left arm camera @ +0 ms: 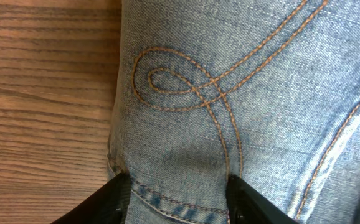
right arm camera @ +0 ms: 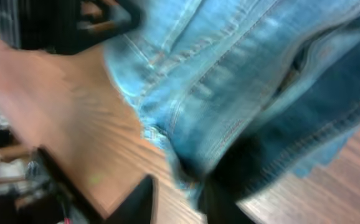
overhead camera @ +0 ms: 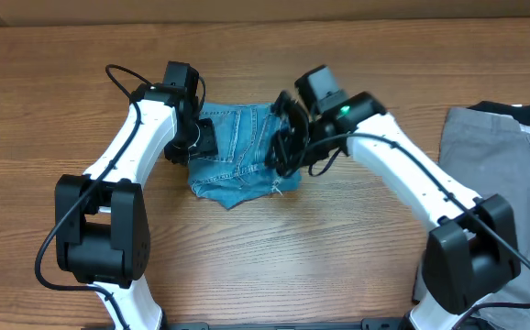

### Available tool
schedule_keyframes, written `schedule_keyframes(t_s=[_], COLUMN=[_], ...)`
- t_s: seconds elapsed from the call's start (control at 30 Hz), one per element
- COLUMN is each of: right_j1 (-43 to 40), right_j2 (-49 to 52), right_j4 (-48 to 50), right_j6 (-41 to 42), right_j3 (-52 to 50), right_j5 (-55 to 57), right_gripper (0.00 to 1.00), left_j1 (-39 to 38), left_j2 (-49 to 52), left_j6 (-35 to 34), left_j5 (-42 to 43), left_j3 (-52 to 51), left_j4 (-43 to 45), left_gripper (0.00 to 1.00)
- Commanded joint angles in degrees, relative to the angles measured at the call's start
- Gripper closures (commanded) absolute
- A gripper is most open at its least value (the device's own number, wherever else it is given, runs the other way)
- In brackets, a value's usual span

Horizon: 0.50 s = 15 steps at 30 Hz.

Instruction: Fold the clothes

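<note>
1. One pair of light blue denim jeans (overhead camera: 237,151), mid-table toward the far edge: side edges hidden beneath my left gripper (overhead camera: 199,137) and right gripper (overhead camera: 283,147); cropped on three sides in the left wrist view.
2. Left gripper, wrist view: only two black fingertips (left arm camera: 108,202) show; grip undecidable.
3. Right gripper, wrist view: wholly blurred, dark fingers (right arm camera: 139,202) smeared; grip undecidable.
4. One grey fabric garment (overhead camera: 499,183), right table edge: cropped by the picture's edge.

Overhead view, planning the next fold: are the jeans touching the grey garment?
No, bare table separates the jeans from the grey garment at the right edge.
</note>
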Motion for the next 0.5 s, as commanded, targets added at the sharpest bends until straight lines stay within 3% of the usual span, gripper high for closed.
schedule_keyframes(t_s=[0.0, 0.07, 0.23, 0.3, 0.4, 0.47], right_j1=[-0.11, -0.48, -2.73, -3.1, -3.15, -3.41], right_j2=[-1.2, -1.14, -1.09, -1.11, -1.14, -1.66], right_j4=[1.75, 4.24, 7.39, 7.32, 5.49, 4.13], right_j6=[2.1, 2.14, 5.55, 3.06, 2.71, 1.42], right_j3=[-3.54, -5.9, -9.77, -9.62, -8.46, -7.32], right_j5=[9.51, 9.94, 7.63, 3.98, 9.55, 7.82], right_gripper=[0.86, 0.96, 0.96, 0.96, 0.96, 0.85], left_j1=[-0.26, -0.26, -0.28, -0.28, -0.26, -0.26], left_j2=[0.42, 0.42, 0.42, 0.42, 0.42, 0.42], left_j6=[0.66, 0.66, 0.66, 0.68, 0.66, 0.68], left_j5=[-0.81, -0.81, -0.79, -0.81, -0.81, -0.81], left_j3=[-0.57, -0.57, -0.57, -0.57, -0.57, -0.57], left_j4=[0.04, 0.07, -0.11, -0.2, -0.17, -0.24], left_gripper=[0.47, 0.46, 0.45, 0.45, 0.45, 0.44])
